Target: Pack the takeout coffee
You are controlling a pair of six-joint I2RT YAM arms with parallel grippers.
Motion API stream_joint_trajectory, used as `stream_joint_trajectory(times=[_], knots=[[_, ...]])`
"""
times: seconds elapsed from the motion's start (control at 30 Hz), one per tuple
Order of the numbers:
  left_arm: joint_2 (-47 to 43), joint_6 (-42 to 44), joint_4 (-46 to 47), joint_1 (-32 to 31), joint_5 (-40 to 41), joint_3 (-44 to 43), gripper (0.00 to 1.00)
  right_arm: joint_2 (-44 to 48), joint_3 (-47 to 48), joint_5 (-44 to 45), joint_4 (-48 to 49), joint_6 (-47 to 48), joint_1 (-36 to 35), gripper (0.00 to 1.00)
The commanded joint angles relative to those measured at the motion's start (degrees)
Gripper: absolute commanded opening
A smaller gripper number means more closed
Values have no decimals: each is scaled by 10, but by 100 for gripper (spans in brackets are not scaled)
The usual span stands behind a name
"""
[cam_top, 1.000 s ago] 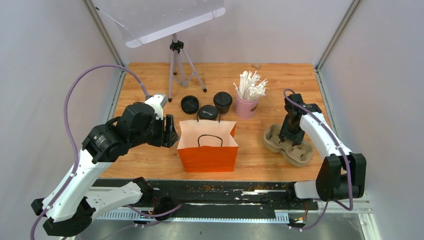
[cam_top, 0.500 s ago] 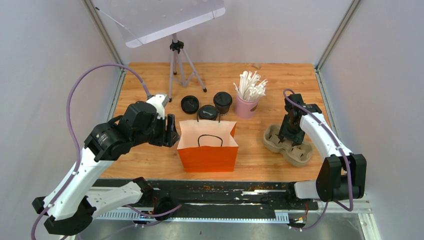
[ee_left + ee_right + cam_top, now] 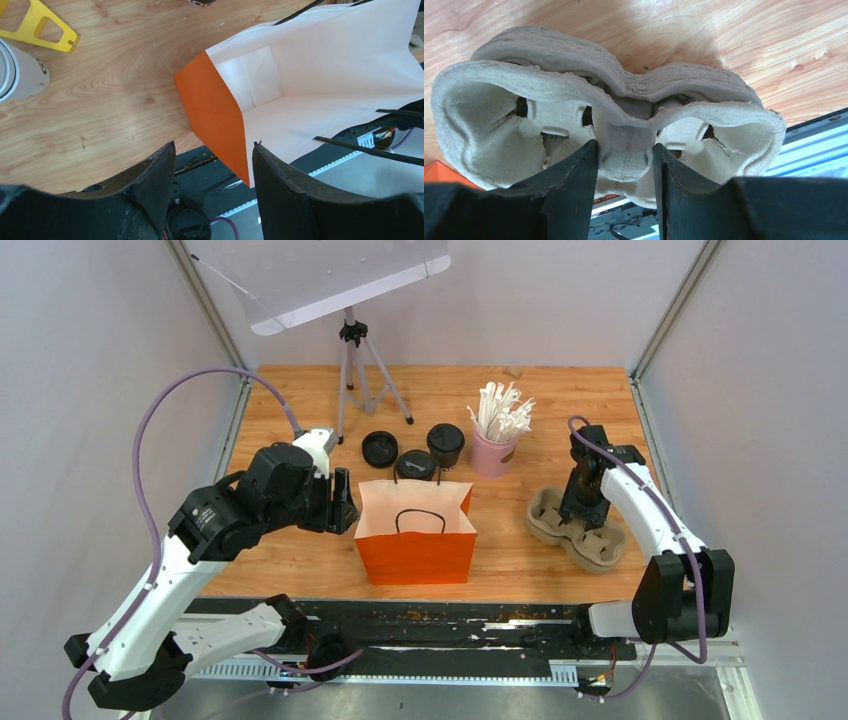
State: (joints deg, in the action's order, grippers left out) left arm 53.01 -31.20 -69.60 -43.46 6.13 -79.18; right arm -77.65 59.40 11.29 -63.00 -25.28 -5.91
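Two dark takeout cups with black lids (image 3: 380,448) (image 3: 416,465) (image 3: 445,443) stand behind the open orange paper bag (image 3: 415,530). My left gripper (image 3: 340,505) is open beside the bag's left wall. In the left wrist view its jaws (image 3: 214,145) straddle the bag's near left corner (image 3: 220,130), and one cup (image 3: 20,70) shows at the left edge. My right gripper (image 3: 583,518) is down on the brown pulp cup tray (image 3: 600,550). In the right wrist view its jaws (image 3: 625,145) are shut on the tray's centre post (image 3: 626,150).
A pink cup of white straws (image 3: 493,450) stands right of the cups. A tripod (image 3: 352,370) stands at the back left. A yellow plastic piece (image 3: 40,25) lies on the wood. The tray seems to rest on a stack of several trays (image 3: 574,55).
My left arm has hardly moved. My right gripper has stayed on the tray with almost no movement.
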Motion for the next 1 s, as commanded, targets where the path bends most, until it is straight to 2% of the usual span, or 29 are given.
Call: stream_joint_trajectory(times=[0.0, 0.33, 0.43, 0.67, 0.83, 0.97], knots=[[-5, 3, 14, 0, 4, -6, 65, 23, 45, 12, -27, 7, 2, 42], [-2, 9, 11, 0, 3, -11, 66, 52, 87, -7, -78, 10, 1, 43], [-3, 4, 11, 0, 5, -12, 65, 75, 126, -19, -107, 18, 1, 43], [2, -9, 9, 0, 11, -37, 63, 110, 281, -84, -173, 16, -8, 43], [5, -19, 12, 0, 10, -45, 63, 108, 390, -198, -169, -29, -47, 43], [8, -28, 14, 0, 9, -40, 63, 94, 463, -201, -134, -107, -146, 43]])
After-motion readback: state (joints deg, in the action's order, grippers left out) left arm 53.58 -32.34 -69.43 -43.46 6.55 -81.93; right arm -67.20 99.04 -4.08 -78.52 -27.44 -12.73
